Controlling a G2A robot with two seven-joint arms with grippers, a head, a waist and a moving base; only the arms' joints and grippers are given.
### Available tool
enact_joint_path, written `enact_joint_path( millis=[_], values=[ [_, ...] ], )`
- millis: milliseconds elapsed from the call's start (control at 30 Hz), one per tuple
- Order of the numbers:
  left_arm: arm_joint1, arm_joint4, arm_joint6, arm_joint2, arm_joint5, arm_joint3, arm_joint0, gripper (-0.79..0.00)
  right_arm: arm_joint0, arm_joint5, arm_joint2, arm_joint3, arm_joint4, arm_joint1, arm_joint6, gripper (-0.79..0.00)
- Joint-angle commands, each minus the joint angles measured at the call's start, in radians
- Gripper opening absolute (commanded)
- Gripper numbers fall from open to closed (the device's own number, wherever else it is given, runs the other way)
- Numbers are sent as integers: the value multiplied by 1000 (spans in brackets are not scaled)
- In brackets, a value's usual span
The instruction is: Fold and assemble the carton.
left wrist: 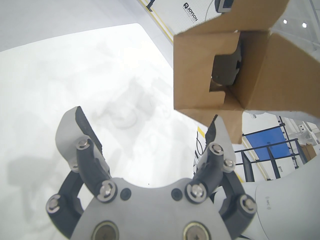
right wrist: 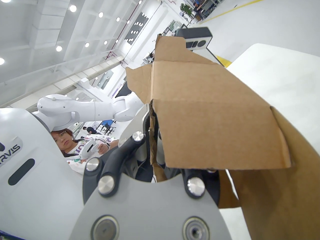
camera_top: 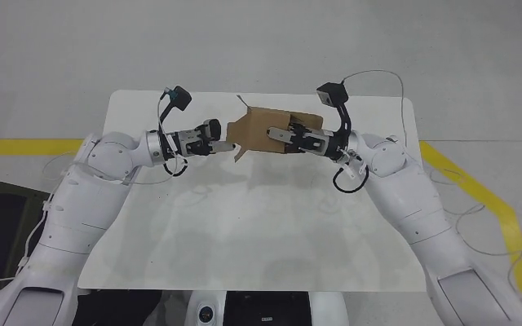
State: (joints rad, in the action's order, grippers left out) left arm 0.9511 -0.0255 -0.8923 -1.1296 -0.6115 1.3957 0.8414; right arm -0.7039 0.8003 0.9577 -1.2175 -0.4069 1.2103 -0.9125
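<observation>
1. The carton (camera_top: 263, 129) is a brown cardboard sleeve held off the table (camera_top: 245, 244), above the far middle of the tabletop.
2. In the top view its long axis runs left to right. The open mouth points left, and the right end sits at the right gripper (camera_top: 285, 135).
3. The flaps at the left end are unfolded and splayed. In the left wrist view the upper flap (left wrist: 262, 8) sticks up and away from the mouth. A notched flap (left wrist: 192, 76) stands partly across the opening. A lower flap (left wrist: 233, 123) hangs down below the mouth.
4. The right gripper is clamped on the carton's wall at the right end. In the right wrist view the cardboard edge runs between its fingers. In the left wrist view one dark finger (left wrist: 225, 68) shows inside the carton, through the mouth.
5. The right arm comes in from the near right, with its gripper pointing left along the carton's long axis.
6. The left gripper (camera_top: 231, 148) is just left of the carton's mouth and faces it. Its jaws are spread wide with nothing between them.
7. One left fingertip (left wrist: 215, 131) lies at the edge of the lower flap. Whether it touches the cardboard cannot be judged. The other fingertip is well clear of the carton, over bare table.
8. The left arm comes in from the near left, so the two grippers face each other with the carton between them.
</observation>
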Motion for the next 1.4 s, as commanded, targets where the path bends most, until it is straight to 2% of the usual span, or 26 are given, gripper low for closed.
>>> enact_joint_path(
  millis=[0, 267, 533, 900, 1367],
  values=[
    [0, 7, -3, 6, -1, 0, 6, 0, -6, 3, 15, -8, 18, -1, 33, -785],
    [2, 46, 8, 20, -11, 27, 17, 0, -26, -10, 34, -33, 79, 0, 113, -785],
    [1, 54, 11, 19, -17, 53, 28, 0, -26, -31, -6, -31, 111, 13, 125, -785],
    [-8, 31, 13, -23, -9, 52, 38, 0, -30, -58, -11, -8, 92, 12, 42, -785],
    [-9, 30, 5, -23, -6, 67, 44, 0, -16, -73, -41, -17, 20, 20, -67, -785]
  ],
)
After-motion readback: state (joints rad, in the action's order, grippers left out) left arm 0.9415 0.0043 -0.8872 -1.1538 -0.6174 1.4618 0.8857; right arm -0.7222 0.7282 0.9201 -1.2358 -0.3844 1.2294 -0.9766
